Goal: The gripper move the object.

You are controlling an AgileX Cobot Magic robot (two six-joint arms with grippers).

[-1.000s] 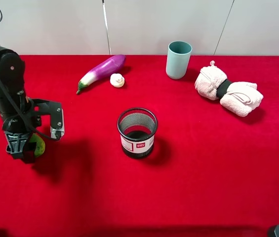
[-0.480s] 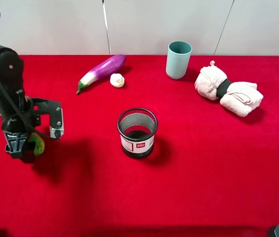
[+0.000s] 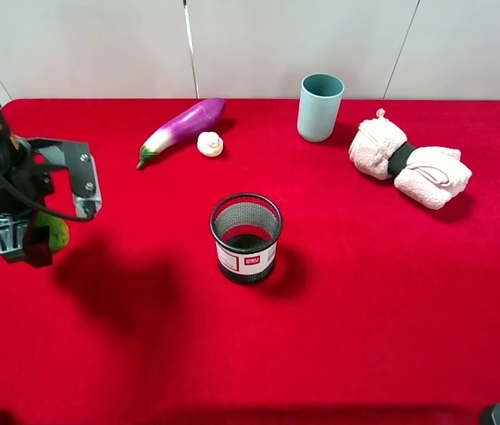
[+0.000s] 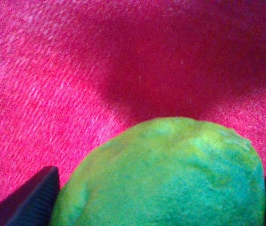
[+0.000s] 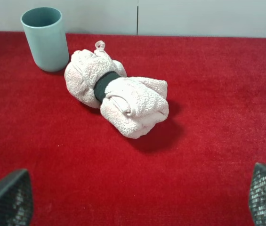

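lime (image 4: 165,179) in left hand (image 3: 30,244) | mesh cup (image 3: 246,237), teal cup (image 3: 320,108) upright

Red-clothed table (image 3: 365,336), purple eggplant (image 3: 183,130), white garlic (image 3: 210,143), teal cup (image 3: 320,107), rolled towel (image 3: 409,164), black mesh cup (image 3: 246,237)

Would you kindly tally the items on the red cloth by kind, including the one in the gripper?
Produce: 3 (eggplant, garlic, green fruit clamped in the left gripper)
Cups: 2 (teal cup, black mesh cup)
Towels: 1 (rolled towel)
Total: 6
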